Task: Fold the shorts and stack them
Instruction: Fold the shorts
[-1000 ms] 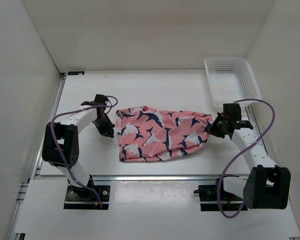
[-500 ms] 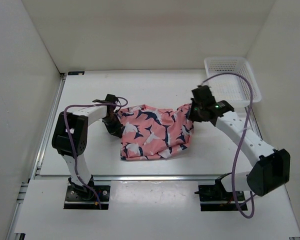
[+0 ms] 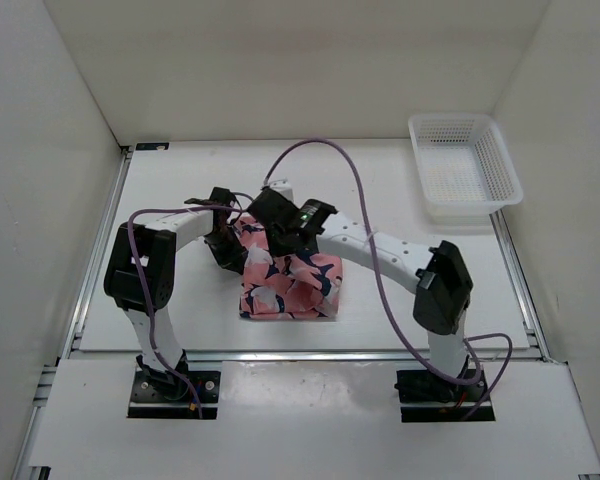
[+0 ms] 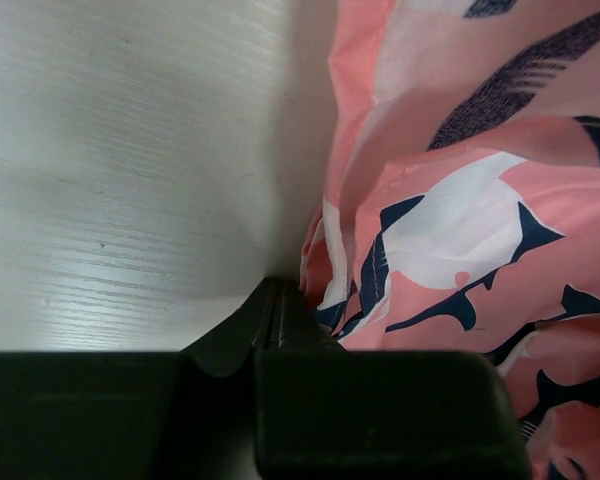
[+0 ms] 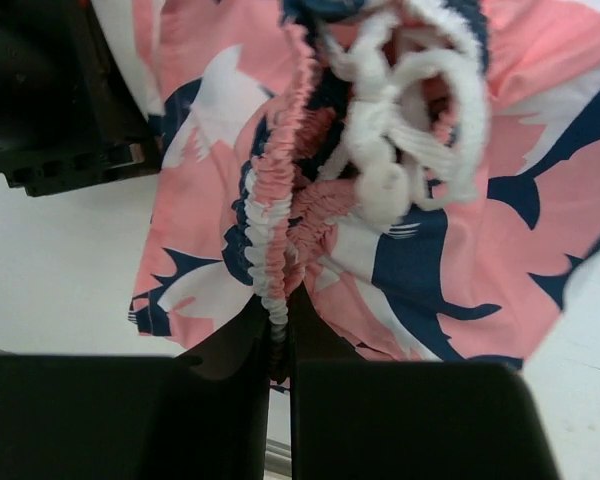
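Folding step: a half-fold across the width is in hand, judged from the shorts (image 3: 290, 282) lying as a compact, doubled packet.
Shorts location: on the table (image 3: 420, 330), well apart from the basket (image 3: 472, 207), toward the left arm's side of it and nearer the arm bases.
Right gripper (image 3: 280, 225): reached across to the side of the shorts farthest from the basket, just beside the left gripper.
Right jaws: closed tight on the gathered elastic waistband (image 5: 272, 235). The white drawstring (image 5: 400, 110) lies bunched just beyond the pinch.
Left gripper (image 3: 225, 250): at the edge of the shorts farthest from the basket, low against the table.
Left jaws: closed, with no gap showing. A hem touches the tips in the left wrist view, but it cannot be told whether any cloth is caught between them.
Fold quality: the upper layer looks rumpled near the waistband, and the lower edges are roughly aligned.
Next move calls for: lowering the waistband onto the layer beneath, matching it to the edge farthest from the basket, then opening the right jaws and withdrawing straight up without dragging the cloth.
Caution: the drawstring may snag on a finger at release.
Remaining: a further fold is likely, and stacking is not yet begun.
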`<state>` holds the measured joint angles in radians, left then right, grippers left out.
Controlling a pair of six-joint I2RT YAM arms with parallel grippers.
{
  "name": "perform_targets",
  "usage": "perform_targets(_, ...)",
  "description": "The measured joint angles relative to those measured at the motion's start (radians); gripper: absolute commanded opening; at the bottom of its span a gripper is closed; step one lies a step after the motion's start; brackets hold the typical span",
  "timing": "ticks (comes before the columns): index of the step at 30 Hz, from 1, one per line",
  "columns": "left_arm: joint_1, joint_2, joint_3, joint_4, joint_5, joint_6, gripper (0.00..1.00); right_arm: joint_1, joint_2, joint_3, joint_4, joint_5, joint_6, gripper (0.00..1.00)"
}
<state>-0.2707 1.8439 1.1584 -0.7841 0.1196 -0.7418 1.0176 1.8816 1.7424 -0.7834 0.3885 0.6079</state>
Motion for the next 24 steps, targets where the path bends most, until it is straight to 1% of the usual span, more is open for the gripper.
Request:
perform_targets(5, 0.000, 0.000, 0.000, 0.000, -0.003, -0.010, 0.10, 0.032, 0.100, 0.037, 0.013, -0.029, 0.010, 0.00)
perform_targets(15, 0.000, -0.002, 0.000, 0.004, -0.005, -0.015, 0.10, 0.023, 0.168, 0.072, 0.089, -0.092, 0.012, 0.00)
perform_targets(16, 0.000, -0.002, 0.000, 0.004, -0.005, -0.015, 0.10, 0.023, 0.180, 0.087, 0.097, -0.101, 0.012, 0.08)
perform_targets(17, 0.001, -0.002, 0.000, 0.003, -0.005, -0.014, 0.13, 0.023, 0.192, 0.103, 0.108, -0.109, 0.012, 0.16)
perform_targets(19, 0.011, -0.007, -0.001, 0.000, -0.003, -0.011, 0.23, 0.023, 0.203, 0.113, 0.130, -0.119, 0.013, 0.29)
perform_targets(20, 0.019, -0.014, -0.001, -0.005, -0.004, -0.010, 0.26, 0.023, 0.203, 0.113, 0.134, -0.122, 0.013, 0.48)
perform_targets(21, 0.033, -0.027, -0.001, -0.009, -0.004, -0.010, 0.31, 0.023, 0.201, 0.113, 0.140, -0.122, 0.017, 0.54)
perform_targets(22, 0.048, -0.044, -0.001, -0.013, -0.004, -0.009, 0.33, 0.023, 0.198, 0.111, 0.151, -0.118, 0.016, 0.59)
perform_targets(23, 0.069, -0.069, -0.001, -0.021, -0.006, -0.010, 0.40, 0.023, 0.191, 0.103, 0.165, -0.113, 0.013, 0.66)
perform_targets(24, 0.091, -0.098, -0.001, -0.028, -0.008, -0.008, 0.40, 0.023, 0.177, 0.090, 0.173, -0.107, 0.011, 0.66)
